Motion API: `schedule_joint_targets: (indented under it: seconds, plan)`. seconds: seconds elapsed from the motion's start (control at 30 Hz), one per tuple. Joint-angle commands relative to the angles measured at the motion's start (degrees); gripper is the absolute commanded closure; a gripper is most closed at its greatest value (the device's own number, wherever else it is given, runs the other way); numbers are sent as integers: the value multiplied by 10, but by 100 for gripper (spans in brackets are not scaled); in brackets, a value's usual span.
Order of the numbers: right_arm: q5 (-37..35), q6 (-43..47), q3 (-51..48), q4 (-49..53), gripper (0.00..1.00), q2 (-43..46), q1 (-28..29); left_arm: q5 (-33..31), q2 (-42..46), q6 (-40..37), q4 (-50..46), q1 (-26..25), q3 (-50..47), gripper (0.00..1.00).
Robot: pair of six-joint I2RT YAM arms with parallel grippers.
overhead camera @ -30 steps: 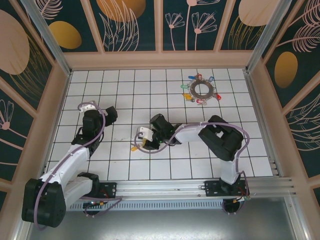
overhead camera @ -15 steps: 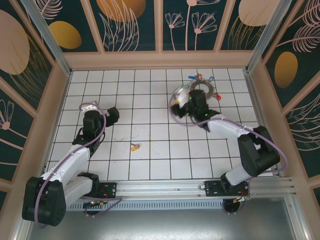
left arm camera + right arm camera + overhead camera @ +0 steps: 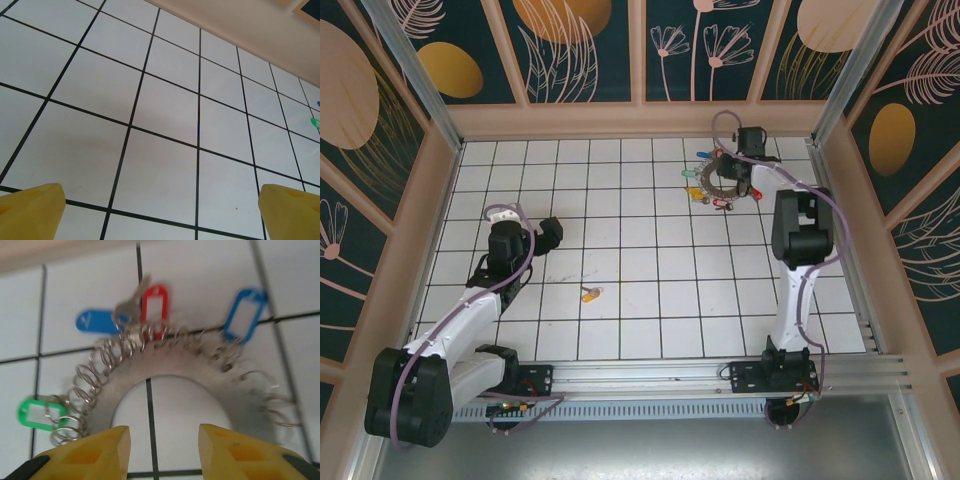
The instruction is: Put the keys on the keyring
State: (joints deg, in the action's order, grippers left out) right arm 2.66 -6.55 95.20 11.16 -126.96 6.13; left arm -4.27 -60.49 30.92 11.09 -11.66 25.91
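Note:
The keyring (image 3: 719, 180) lies flat at the far right of the tiled floor, a grey ring (image 3: 165, 367) edged with wire loops. Keys hang round it: a blue tag (image 3: 95, 321), a red one (image 3: 155, 304), a blue-framed one (image 3: 244, 314) and a green one (image 3: 36, 413). My right gripper (image 3: 734, 164) hovers over the ring's far side. In the right wrist view the right gripper (image 3: 164, 440) is open, its yellow fingers (image 3: 100, 452) framing the central hole with nothing between them. A loose yellow key (image 3: 590, 294) lies mid-floor. My left gripper (image 3: 547, 233) is wide open over bare tiles (image 3: 161, 200).
Beige walls (image 3: 640, 120) fence the floor on three sides, close behind the keyring. A metal rail (image 3: 720, 375) with both arm bases runs along the near edge. In the left wrist view a green speck (image 3: 315, 122) shows at the right edge.
My right arm swung from beside the yellow key in the middle out to the keyring at the far right. The yellow key stayed on the tiles. The left arm barely shifted.

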Motion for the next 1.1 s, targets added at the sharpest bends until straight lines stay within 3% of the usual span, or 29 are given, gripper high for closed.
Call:
schedule_joint_targets:
  seconds: [0.0,0.3,0.53,0.6,0.7,0.8,1.07]
  plan:
    - [40,-8,35,73,59,-23,9,6,8,-10,-11,2,10,1]
    - [102,-65,-119,27,59,44,61,16,-12,-11,-4,3,13,1]
    - [97,-168,-246,-17,59,158,206,26,-23,-12,0,2,17,1]
    - [73,-190,-252,-13,59,175,260,31,-25,-11,1,2,18,1]
    - [-21,-205,-253,-2,58,204,317,43,-28,-9,1,3,21,1]
    - [-88,-194,-269,-1,57,241,316,77,-30,-21,14,2,22,1]
    - [-12,-180,-315,21,59,279,236,261,-93,-40,65,-2,48,2]
